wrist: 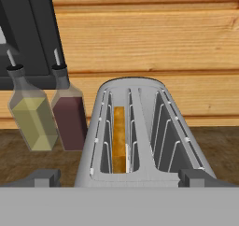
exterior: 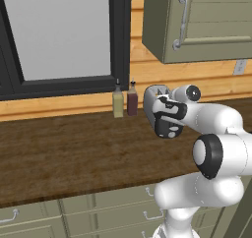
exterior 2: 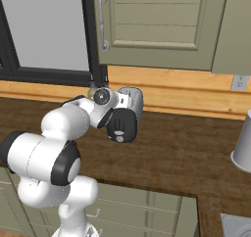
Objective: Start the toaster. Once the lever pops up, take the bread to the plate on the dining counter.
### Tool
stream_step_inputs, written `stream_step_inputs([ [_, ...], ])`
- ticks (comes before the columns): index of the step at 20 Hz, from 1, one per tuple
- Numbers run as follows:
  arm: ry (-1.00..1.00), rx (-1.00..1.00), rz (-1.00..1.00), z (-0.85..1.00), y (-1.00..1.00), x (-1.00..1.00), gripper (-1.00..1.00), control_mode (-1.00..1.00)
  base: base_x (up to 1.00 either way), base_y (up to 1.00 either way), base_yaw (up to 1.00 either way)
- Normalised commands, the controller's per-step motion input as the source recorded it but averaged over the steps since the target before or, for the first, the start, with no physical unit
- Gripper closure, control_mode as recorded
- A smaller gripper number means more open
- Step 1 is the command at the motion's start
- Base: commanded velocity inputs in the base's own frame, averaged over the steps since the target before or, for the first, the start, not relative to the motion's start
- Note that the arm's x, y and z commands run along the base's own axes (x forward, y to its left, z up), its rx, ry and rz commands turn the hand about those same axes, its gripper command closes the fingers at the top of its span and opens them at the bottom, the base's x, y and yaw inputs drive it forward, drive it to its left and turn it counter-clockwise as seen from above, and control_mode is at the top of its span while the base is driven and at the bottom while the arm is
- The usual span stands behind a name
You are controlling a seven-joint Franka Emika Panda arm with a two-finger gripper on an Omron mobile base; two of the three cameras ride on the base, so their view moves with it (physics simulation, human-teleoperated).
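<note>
While the arm is seen from the left base view, the toaster [exterior: 153,100] is found on the dark wood counter [exterior: 64,148], just beside two small bottles [exterior: 125,100], and the tool [exterior: 167,120] is held close in front of it. In the right base view, the toaster [exterior 2: 131,100] is partly hidden behind the hand, and a grey pot [exterior 2: 243,144] is seen well apart at the far right. In the hand view, the bread [wrist: 119,138] is seen standing in the left slot of the toaster [wrist: 140,127], and the fingertips [wrist: 42,177] are held wide apart with nothing between them. The first step seems to be in hand: the toaster is not yet started. Next, the lever must be found and pushed down; it cannot be made out here.
</note>
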Motion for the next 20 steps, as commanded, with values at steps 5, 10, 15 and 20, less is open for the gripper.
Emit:
stream_step_inputs([
  [5, 0.0, 0.0, 0.0, 0.0, 0.0, 0.0, -1.0, -1.0, 0.0, 0.0, 0.0],
  [10, 0.0, 0.0, 0.0, 0.0, 0.0, 0.0, -1.0, -1.0, 0.0, 0.0, 0.0],
  [15, 0.0, 0.0, 0.0, 0.0, 0.0, 0.0, -1.0, -1.0, 0.0, 0.0, 0.0],
  [20, 0.0, 0.0, 0.0, 0.0, 0.0, 0.0, -1.0, -1.0, 0.0, 0.0, 0.0],
])
